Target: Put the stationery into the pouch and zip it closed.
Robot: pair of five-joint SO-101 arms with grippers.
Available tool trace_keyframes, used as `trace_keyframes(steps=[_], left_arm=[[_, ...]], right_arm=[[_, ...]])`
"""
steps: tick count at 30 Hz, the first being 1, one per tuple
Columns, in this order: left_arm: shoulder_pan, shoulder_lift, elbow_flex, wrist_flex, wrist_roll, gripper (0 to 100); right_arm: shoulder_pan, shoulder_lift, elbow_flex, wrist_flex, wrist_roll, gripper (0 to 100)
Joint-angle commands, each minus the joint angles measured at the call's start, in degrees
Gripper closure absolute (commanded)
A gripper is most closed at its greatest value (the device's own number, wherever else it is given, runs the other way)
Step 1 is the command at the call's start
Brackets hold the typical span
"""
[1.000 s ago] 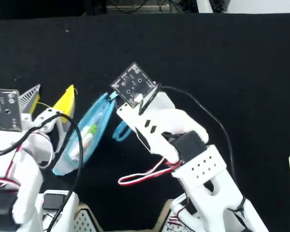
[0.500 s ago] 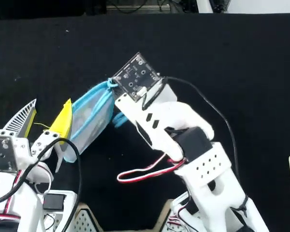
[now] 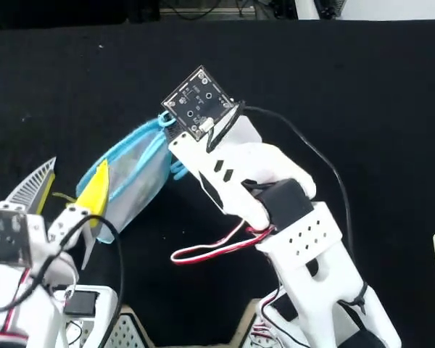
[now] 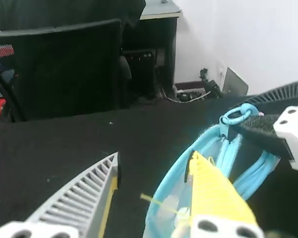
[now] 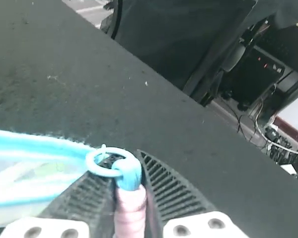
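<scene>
Clear, blue-edged pouch (image 3: 134, 177) — slanted, mouth open; pale stationery (image 5: 42, 172) inside.

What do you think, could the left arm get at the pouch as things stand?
Probably yes: the left end effector is open, its yellow finger over the pouch; nothing lies between them.

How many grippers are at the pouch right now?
2. The right gripper is shut on the zip pull at the far end of the pouch; the left gripper is open at its near end, one finger over the pouch, the other off to the side.
</scene>
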Motion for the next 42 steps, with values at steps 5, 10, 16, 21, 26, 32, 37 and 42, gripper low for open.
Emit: trace_keyframes(steps=[5, 10, 16, 21, 26, 32, 37, 42], left_arm=[[0.8, 0.5, -13.1, 10.3, -4.4, 77], [0.8, 0.5, -17.6, 14.8, -4.6, 77], [6.5, 0.6, -14.6, 18.5, -7.0, 77], [11.3, 0.6, -8.4, 17.8, -6.6, 77], [11.2, 0.5, -2.3, 12.7, -6.7, 77], [10.3, 0.4, 2.0, 7.9, -6.7, 77], [3.1, 0.1, 2.1, 2.9, -6.7, 77], [-1.7, 0.4, 2.2, -2.0, -6.5, 77]], right_arm=[[-0.3, 0.4, -5.6, 5.7, 0.3, 98.8], [-0.3, 0.5, -5.6, 5.2, 0.3, 98.8], [-0.3, 0.4, -5.6, 4.9, 0.3, 98.8], [-0.3, 0.5, -5.6, 4.9, 0.3, 98.8], [-0.2, 0.0, -5.6, 5.5, 0.3, 98.8], [-0.2, -2.5, -5.5, 7.7, 0.3, 98.8], [-0.3, -4.1, -5.5, 7.7, 0.2, 98.8], [-0.3, -4.3, -5.3, 7.7, 0.2, 98.8]])
